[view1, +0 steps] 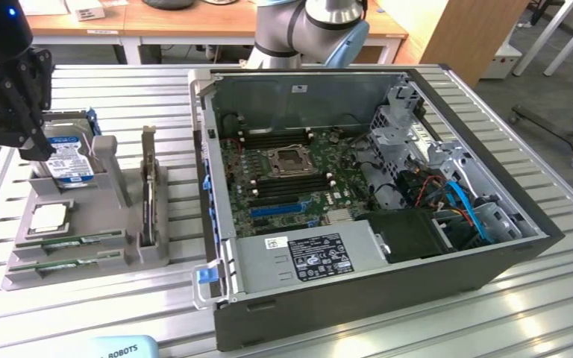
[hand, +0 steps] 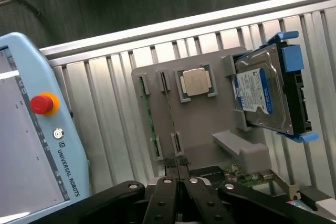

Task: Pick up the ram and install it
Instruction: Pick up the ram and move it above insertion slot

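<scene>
Ram (view1: pixel 71 242) rests in the grey parts tray (view1: pixel 92 216); gripper (hand: pixel 178 172) is closed tight and empty above it.
Two green sticks stand on edge near the processor chip (view1: pixel 50 216) and hard drive (view1: pixel 68 156), beside the open computer case (view1: pixel 366 298).

First ram stick (view1: pixel 71 242): long, narrow green board with dark chips and a pale label. It stands on its long edge in a slot of the grey holder (view1: pixel 98 215), with both ends caught in grey brackets. The holder sits on the table (view1: pixel 27 313), toward the exterior view's left. Second ram stick (view1: pixel 66 262) (hand: pixel 148 115): same build, parallel to the first and just beside it, in the outermost slot at the holder's end. Both are seated and level.
</scene>
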Controlling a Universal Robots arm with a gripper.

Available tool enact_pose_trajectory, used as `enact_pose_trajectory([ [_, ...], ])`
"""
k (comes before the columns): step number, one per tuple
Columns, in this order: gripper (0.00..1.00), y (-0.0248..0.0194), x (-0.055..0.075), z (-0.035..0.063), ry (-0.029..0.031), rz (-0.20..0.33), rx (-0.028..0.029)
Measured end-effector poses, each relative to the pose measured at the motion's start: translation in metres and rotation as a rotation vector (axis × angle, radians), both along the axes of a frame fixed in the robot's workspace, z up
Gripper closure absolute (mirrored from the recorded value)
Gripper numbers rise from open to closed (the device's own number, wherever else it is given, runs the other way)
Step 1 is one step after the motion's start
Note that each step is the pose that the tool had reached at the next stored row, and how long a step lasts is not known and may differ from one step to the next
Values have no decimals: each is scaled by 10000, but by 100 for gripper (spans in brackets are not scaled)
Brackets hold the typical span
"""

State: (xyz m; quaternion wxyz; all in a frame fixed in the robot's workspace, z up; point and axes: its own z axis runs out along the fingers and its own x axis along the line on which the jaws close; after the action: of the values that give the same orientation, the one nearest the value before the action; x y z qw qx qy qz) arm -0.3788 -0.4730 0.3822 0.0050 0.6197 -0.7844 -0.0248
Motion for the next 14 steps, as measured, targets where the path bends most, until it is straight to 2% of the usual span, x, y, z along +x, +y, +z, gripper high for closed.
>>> enact_pose_trajectory([
  [2,90,0,-1,0,0,254,0],
  [7,90,0,0,-1,0,307,0],
  [14,90,0,0,-3,1,668,-1],
])
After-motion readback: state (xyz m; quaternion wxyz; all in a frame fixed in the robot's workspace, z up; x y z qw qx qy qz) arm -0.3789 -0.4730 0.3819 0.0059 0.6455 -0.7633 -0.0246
